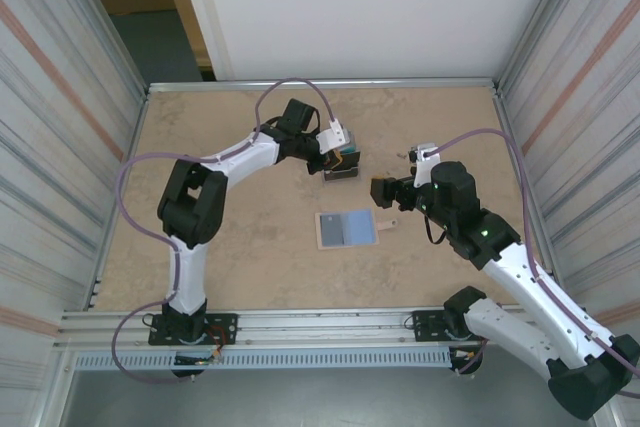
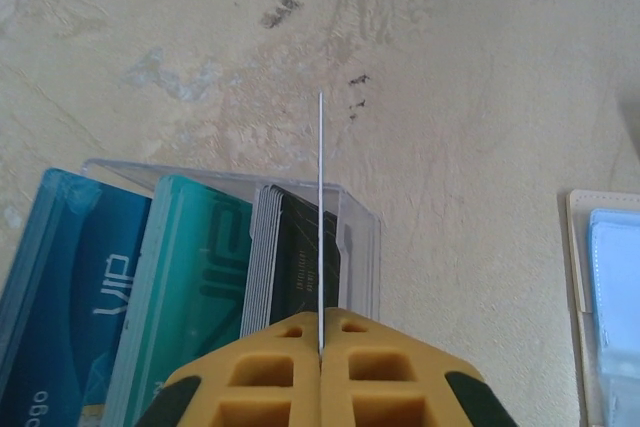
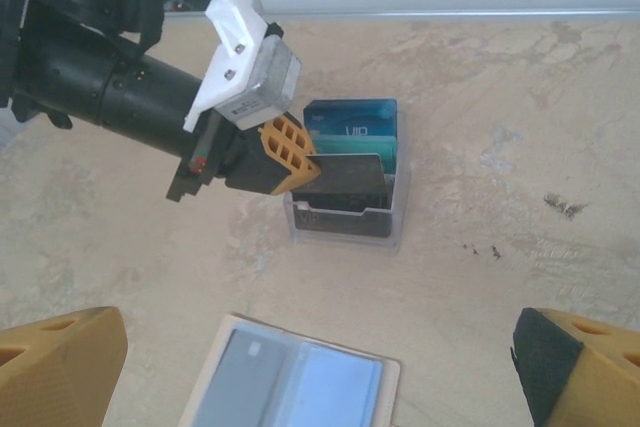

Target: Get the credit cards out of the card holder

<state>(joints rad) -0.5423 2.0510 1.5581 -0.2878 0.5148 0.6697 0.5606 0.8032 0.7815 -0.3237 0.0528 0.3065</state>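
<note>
The left gripper (image 3: 303, 169) is clamped on 1 dark card (image 3: 347, 183), just over the clear holder (image 3: 345, 227) where teal and blue cards (image 3: 352, 127) stand beyond its fingertips, while the right gripper (image 1: 382, 190) gapes wide, empty.

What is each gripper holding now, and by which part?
Left gripper pinches a dark card by one edge, at the card holder. Right gripper is open, holding nothing.
</note>
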